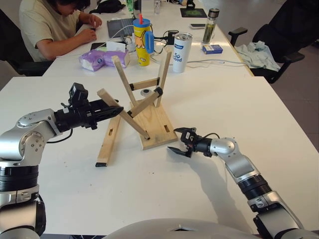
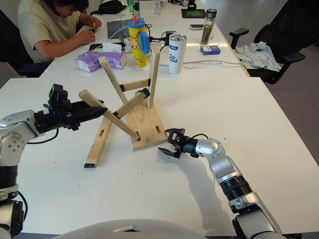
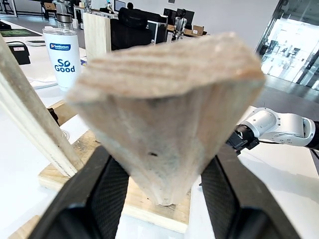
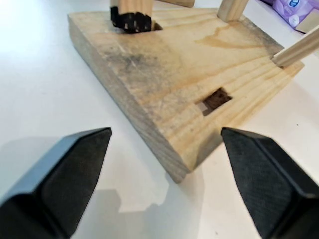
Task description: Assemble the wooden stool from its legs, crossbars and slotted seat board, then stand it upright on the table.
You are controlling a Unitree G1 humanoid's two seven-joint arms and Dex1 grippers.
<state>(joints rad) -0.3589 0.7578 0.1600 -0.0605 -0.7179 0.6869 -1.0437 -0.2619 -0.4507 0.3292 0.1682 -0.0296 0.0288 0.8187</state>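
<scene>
The slotted seat board (image 1: 158, 123) lies flat on the white table. Two legs (image 1: 123, 79) joined by a crossbar (image 1: 144, 83) rise from its far side. A third leg (image 1: 130, 120) leans steeply, its foot in a slot near the board's front edge. My left gripper (image 1: 113, 108) is shut on that leg's upper end (image 3: 169, 109), with the fingers (image 3: 94, 199) on either side. A fourth leg (image 1: 109, 139) lies loose on the table left of the board. My right gripper (image 4: 164, 149) is open just off the board's near right corner (image 4: 184, 64), close to an empty slot (image 4: 215, 99).
Behind the stool stand a white tumbler (image 1: 182, 52), a yellow cup (image 1: 142, 42) and a tissue pack (image 1: 102, 59), with cables beside them. A small round object (image 1: 146, 92) lies between the back legs. Bare table (image 1: 149, 194) stretches in front.
</scene>
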